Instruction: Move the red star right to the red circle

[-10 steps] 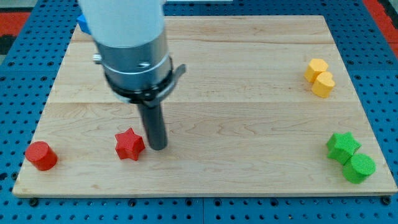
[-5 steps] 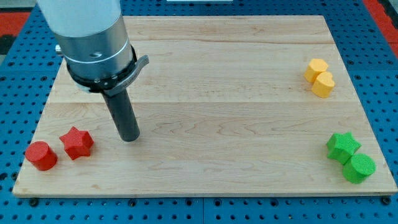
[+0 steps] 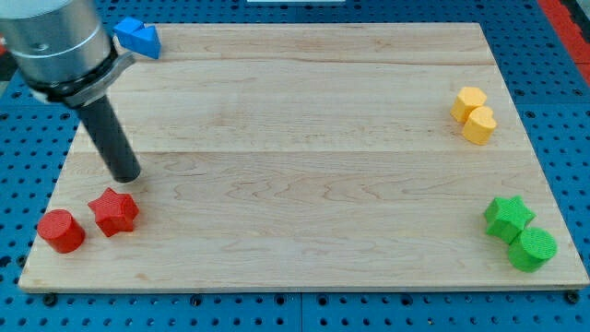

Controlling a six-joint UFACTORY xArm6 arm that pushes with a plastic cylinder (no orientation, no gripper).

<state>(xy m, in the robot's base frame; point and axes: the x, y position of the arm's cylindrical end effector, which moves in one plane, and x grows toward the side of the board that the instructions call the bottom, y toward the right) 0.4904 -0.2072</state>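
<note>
The red star (image 3: 114,212) lies near the view's bottom left on the wooden board (image 3: 304,157). The red circle (image 3: 60,231) sits just left of it and slightly lower, a small gap apart. My tip (image 3: 126,176) rests on the board just above the red star, a short way from it, not touching. The rod rises up and left to the arm's grey body at the view's top left.
A blue block (image 3: 138,37) lies at the top left edge. A yellow hexagon (image 3: 467,101) and a yellow heart (image 3: 479,125) touch at the right. A green star (image 3: 507,218) and a green circle (image 3: 532,249) touch at the bottom right.
The red star slid left to beside the red circle. My tip then moved left across the board to just above the star. The blue block has come into view.
</note>
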